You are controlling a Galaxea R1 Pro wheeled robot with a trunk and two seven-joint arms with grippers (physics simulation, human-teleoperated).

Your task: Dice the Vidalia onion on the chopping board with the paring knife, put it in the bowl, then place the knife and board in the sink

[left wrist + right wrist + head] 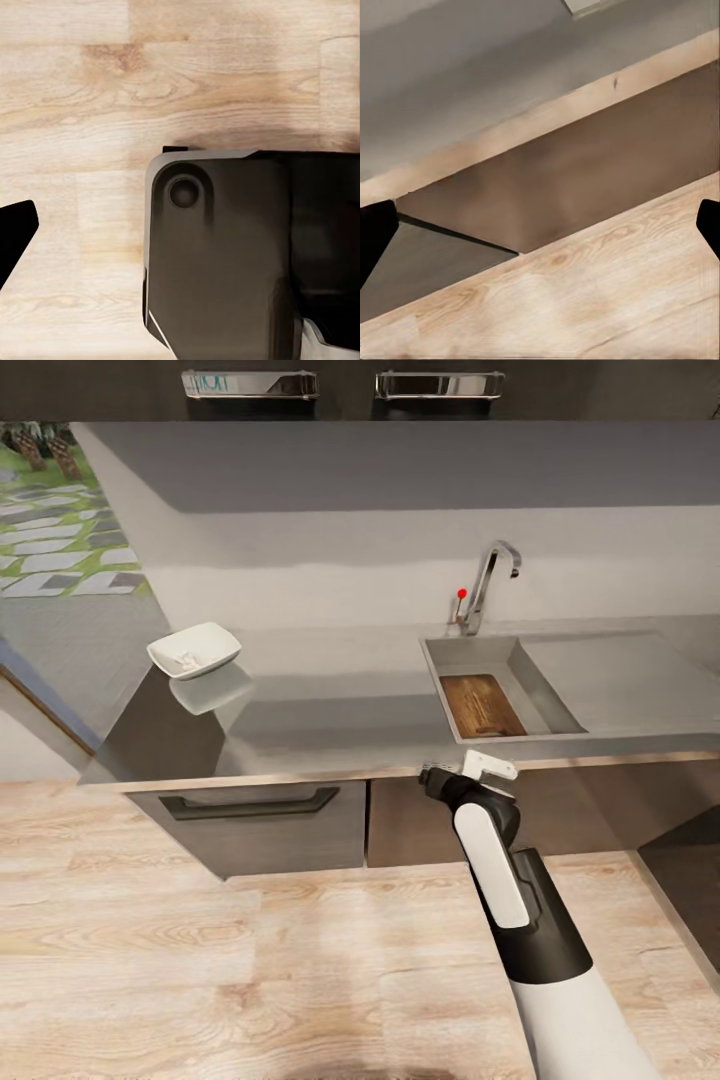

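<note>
Your right gripper (pixel 470 767) sits at the near edge of the countertop (pixel 330 710), just in front of the sink (pixel 480 656), and from its wrist camera the two dark fingertips (pixel 376 232) stand far apart at opposite borders with nothing between them, so treat that hand as empty and spread. The chopping board (pixel 482 705) already lies inside the basin, on its floor against the left wall, handle end toward the near rim. The white bowl (pixel 195 649) stands well to the left on the countertop, with pale pieces in it that look like diced onion, though they are too small to be sure. I cannot find the paring knife anywhere, so if it remains to be placed, look for it before you commit to any reach. The left wrist camera looks down at the wooden floor (pixel 112 90) and a dark part of the robot's body (pixel 240 255), with one fingertip (pixel 15 236) at the border; whether those fingers are apart or together cannot be told. Keep the right arm clear of the counter lip when moving forward; the wrist is already above the edge.
</note>
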